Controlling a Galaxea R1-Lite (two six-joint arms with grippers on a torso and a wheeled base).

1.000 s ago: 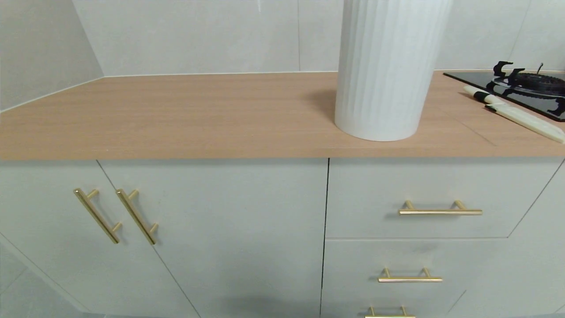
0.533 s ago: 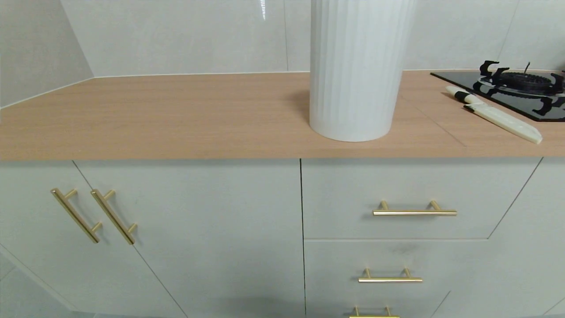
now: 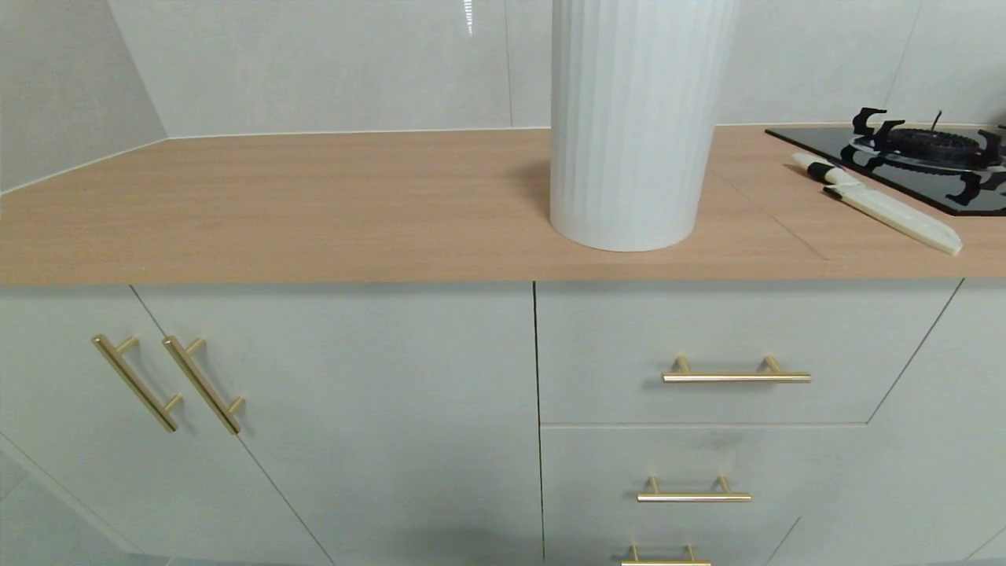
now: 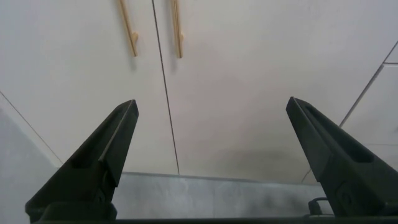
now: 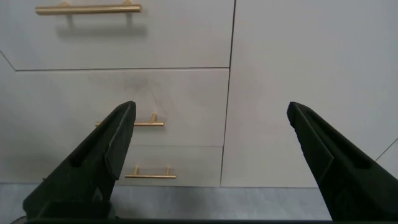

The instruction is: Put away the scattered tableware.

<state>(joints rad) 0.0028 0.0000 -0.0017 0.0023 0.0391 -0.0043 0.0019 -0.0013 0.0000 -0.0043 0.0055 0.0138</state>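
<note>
A cream knife (image 3: 880, 203) with a black band on its handle lies flat on the wooden counter (image 3: 314, 204), at the right, just in front of the black hob (image 3: 912, 161). A tall white ribbed container (image 3: 633, 118) stands upright on the counter to the knife's left. My left gripper (image 4: 211, 112) is open, low down facing the cabinet doors (image 4: 249, 81). My right gripper (image 5: 211, 112) is open too, facing the drawer fronts (image 5: 118, 106), with nothing between its fingers.
Under the counter are two doors with slanted gold handles (image 3: 169, 385) on the left and a stack of drawers with gold handles (image 3: 736, 376) on the right. A cast-iron burner (image 3: 927, 145) sits on the hob. Tiled walls (image 3: 314, 63) close the back and left.
The head view has shifted, so everything sits further left than one second ago; the camera moved. Nothing on the counter has moved.
</note>
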